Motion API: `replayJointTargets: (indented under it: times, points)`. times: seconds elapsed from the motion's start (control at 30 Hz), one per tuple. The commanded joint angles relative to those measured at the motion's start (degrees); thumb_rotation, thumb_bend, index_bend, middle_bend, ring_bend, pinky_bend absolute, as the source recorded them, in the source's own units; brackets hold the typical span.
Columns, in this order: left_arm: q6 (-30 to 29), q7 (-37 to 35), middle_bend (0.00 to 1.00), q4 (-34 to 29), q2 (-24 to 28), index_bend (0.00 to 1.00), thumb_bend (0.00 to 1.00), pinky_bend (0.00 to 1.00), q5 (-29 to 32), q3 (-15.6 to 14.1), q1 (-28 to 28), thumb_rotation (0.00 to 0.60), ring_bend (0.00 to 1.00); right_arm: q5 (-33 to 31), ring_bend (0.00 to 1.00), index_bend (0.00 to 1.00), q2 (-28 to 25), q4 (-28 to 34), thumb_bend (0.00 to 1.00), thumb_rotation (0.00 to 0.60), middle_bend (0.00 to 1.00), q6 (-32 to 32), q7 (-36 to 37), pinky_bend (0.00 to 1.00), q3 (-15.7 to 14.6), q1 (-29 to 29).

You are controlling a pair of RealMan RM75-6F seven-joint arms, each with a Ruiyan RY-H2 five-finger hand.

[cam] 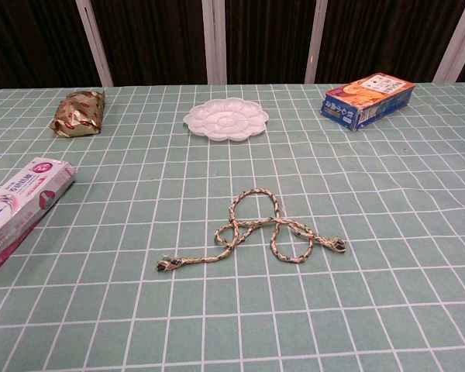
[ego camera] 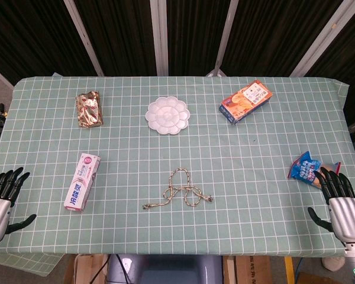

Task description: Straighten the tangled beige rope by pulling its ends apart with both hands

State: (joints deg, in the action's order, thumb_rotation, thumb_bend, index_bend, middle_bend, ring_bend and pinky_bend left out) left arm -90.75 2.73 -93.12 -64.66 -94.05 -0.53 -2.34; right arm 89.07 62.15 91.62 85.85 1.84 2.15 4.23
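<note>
The beige rope (ego camera: 180, 191) lies looped and crossed on the green checked tablecloth near the front middle, one end at the left, the other at the right; in the chest view the rope (cam: 252, 231) shows its loops clearly. My left hand (ego camera: 1, 198) hovers at the table's front left corner, fingers spread, holding nothing. My right hand (ego camera: 338, 201) is at the front right edge, fingers spread and empty. Both hands are far from the rope and neither shows in the chest view.
A toothpaste box (ego camera: 81, 181) lies left of the rope. A gold snack bag (ego camera: 89, 108), a white flower-shaped palette (ego camera: 167, 115) and an orange biscuit box (ego camera: 245, 100) sit further back. A blue snack packet (ego camera: 307, 168) lies just beyond my right hand.
</note>
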Motion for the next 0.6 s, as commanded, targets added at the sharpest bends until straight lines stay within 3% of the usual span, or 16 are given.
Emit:
replayJointTargets:
  times: [0.03, 0.27, 0.4, 0.6]
  points:
    - [-0.09, -0.05, 0.0, 0.0, 0.02, 0.07, 0.1, 0.0, -0.02, 0.01, 0.03, 0.6, 0.0, 0.06, 0.0, 0.0, -0.01, 0.06, 0.32, 0.6, 0.0, 0.03, 0.03, 0.0, -0.02, -0.02]
    - [-0.33, -0.35, 0.0, -0.12, 0.24, 0.07, 0.1, 0.0, 0.08, 0.04, 0.18, 0.6, 0.0, 1.05, 0.0, 0.0, -0.12, 1.09, 0.32, 0.6, 0.0, 0.33, 0.56, 0.0, -0.23, 0.03]
    - [-0.29, -0.73, 0.0, -0.12, 0.34, 0.07, 0.1, 0.0, 0.55, 0.22, 0.22, 0.6, 0.0, 2.35, 0.0, 0.0, -0.1, 6.59, 0.32, 0.6, 0.0, -2.97, 0.76, 0.0, -0.74, 2.05]
    - [0.06, -0.48, 0.0, 0.04, 0.08, 0.07, 0.1, 0.0, 0.79, 0.35, 0.03, 0.6, 0.0, -0.98, 0.0, 0.05, 2.26, 13.79, 0.32, 0.6, 0.0, -8.67, -2.8, 0.0, 1.15, 5.73]
